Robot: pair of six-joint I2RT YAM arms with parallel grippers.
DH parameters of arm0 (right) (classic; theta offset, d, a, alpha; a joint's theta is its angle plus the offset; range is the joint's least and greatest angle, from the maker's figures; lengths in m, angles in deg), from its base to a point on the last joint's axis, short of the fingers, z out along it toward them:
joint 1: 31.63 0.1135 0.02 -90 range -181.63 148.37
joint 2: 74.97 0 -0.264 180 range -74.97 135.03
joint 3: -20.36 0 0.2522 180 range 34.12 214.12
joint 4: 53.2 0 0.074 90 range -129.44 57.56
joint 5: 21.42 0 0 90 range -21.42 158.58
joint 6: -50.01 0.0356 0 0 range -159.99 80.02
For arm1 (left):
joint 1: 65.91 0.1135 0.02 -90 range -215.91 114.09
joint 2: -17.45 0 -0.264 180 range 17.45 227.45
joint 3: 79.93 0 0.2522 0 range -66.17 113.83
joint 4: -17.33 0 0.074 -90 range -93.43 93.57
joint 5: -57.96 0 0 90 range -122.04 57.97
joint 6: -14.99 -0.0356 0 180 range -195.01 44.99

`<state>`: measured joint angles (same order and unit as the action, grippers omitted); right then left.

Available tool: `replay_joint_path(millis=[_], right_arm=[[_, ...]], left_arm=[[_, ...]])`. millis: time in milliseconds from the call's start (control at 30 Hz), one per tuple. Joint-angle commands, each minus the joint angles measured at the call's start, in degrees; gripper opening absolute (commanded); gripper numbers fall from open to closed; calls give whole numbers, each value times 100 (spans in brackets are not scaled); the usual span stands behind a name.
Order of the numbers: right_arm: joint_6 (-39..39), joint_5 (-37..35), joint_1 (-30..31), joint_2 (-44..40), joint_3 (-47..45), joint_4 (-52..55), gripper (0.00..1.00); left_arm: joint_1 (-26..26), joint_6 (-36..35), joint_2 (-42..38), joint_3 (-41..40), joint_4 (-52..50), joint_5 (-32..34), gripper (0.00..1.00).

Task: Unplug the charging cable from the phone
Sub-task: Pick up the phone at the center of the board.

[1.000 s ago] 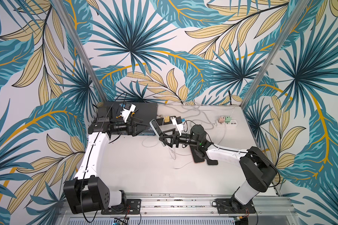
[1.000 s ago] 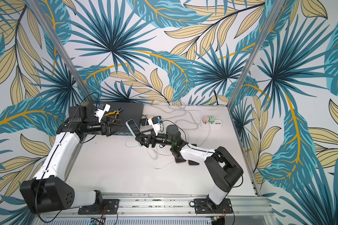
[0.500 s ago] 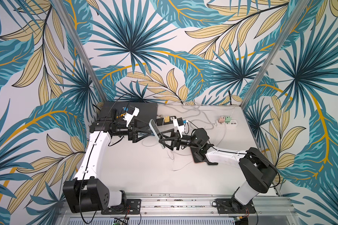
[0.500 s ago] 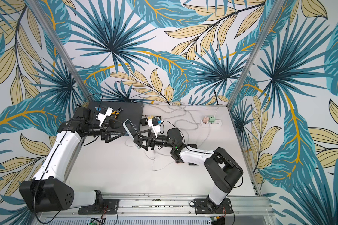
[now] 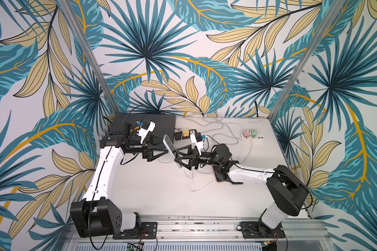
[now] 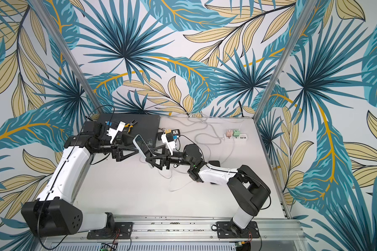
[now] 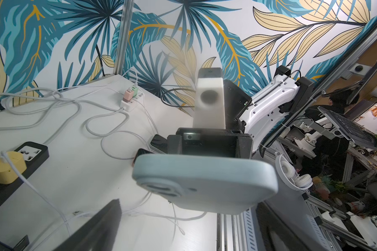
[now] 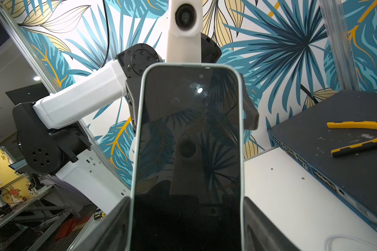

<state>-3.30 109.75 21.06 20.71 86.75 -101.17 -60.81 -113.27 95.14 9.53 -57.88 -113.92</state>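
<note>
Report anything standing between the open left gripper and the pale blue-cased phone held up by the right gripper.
Nothing visible. The left gripper faces the back of the pale blue-cased phone directly; the right gripper clamps it from the screen side.

walls: leaf-print panels in teal and tan close my cell on three sides | frame: aluminium posts at both back corners | bench: my white tabletop, evenly lit | beyond: cluttered workshop past the open side, one round ceiling lamp lit
</note>
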Motion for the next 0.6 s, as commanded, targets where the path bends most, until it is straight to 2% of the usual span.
replay_joint_path(millis=[0,567], right_arm=[[-160,-19,76,-47,248,-175,54],[-277,69,199,200,583,65,55]], left_arm=[[-18,-194,-79,129,-130,-107,100],[-19,-403,-79,137,-329,-99,100]])
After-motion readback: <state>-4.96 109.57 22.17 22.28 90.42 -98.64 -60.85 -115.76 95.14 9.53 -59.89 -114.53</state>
